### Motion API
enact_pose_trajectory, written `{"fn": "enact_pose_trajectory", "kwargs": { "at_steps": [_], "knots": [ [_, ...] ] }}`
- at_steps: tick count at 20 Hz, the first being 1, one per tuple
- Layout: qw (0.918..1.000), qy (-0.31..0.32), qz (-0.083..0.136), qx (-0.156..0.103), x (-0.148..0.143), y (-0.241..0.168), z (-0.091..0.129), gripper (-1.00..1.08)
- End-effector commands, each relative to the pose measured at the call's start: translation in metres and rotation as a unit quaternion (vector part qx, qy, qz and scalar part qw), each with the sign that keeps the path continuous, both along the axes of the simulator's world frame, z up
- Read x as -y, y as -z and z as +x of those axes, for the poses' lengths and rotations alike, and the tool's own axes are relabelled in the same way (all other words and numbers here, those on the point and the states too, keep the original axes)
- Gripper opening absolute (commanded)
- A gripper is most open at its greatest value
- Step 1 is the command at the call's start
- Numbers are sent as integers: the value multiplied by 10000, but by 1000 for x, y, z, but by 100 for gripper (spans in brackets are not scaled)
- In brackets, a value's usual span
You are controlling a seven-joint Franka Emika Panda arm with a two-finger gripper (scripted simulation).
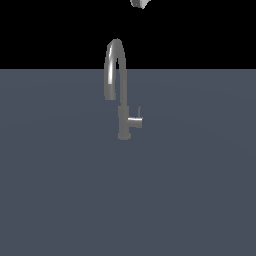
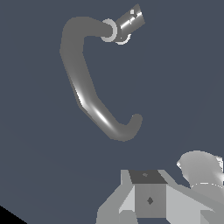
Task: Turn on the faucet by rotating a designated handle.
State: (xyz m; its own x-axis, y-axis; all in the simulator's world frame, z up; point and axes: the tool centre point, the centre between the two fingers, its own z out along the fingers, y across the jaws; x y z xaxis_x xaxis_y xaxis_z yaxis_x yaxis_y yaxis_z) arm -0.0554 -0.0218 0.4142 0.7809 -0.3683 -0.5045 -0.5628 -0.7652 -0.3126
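Exterior view: claw [image 1: 140, 3] high above faucet [image 1: 121, 100], apart from handle [image 1: 135, 120].

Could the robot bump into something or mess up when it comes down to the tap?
Maybe, in two ways. The gripper hangs high above the faucet, so on its way down it might knock the arched spout, which stands between it and the handle. Also, the handle is a short stub with a thin lever, so the fingers could slip off or push the wrong part.
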Motion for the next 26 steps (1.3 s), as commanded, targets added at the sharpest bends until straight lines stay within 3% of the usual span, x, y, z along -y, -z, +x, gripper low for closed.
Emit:
{"fn": "enact_pose_trajectory", "kwargs": {
  "at_steps": [1, 8, 14, 20, 26],
  "knots": [
    [9994, 199, 208, -170, 3, 10, 14, -100],
    [9917, 764, 802, -659, 11, 41, 52, -100],
    [9766, 1273, 1338, -1099, 18, 72, 83, -100],
    [9521, 1811, 1905, -1565, 26, 110, 112, -100],
    [9153, 2387, 2505, -2061, 32, 155, 138, -100]
  ]
}}
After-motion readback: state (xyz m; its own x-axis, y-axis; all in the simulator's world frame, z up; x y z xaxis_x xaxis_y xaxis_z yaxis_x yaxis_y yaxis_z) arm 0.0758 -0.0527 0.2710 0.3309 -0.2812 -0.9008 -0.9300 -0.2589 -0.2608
